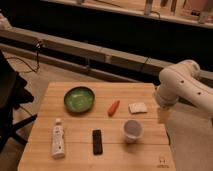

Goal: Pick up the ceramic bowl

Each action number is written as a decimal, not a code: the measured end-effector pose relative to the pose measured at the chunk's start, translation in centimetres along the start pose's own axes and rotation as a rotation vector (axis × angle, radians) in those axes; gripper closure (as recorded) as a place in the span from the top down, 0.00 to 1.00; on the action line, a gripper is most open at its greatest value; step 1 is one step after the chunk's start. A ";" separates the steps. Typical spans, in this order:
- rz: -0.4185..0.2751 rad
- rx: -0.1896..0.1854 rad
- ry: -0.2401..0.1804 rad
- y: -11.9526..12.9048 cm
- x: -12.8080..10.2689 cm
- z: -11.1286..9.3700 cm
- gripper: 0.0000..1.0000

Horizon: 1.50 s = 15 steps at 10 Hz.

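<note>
The ceramic bowl [79,98], wide and shallow with a glossy green inside and a darker rim, sits on the wooden table [75,150] at its back left. The white robot arm [180,87] curves in from the right, past the table's right edge. My gripper [163,115] hangs below the arm at that edge, open and holding nothing. It is far to the right of the bowl, with the carrot and the white pad between them.
On the table lie an orange carrot [113,107], a white pad [137,107], a small white cup [133,130], a black remote [97,141] and a white tube [58,139]. A dark chair [10,95] stands at the left. A long bench [100,50] runs behind.
</note>
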 end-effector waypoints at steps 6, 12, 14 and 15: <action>-0.011 0.006 -0.009 -0.9 -2.0 0.4 0.80; -0.033 0.008 -0.024 -2.0 -4.1 0.8 0.80; -0.034 0.011 -0.027 -2.3 -4.4 0.9 0.80; -0.034 0.011 -0.029 -2.5 -4.4 0.9 0.80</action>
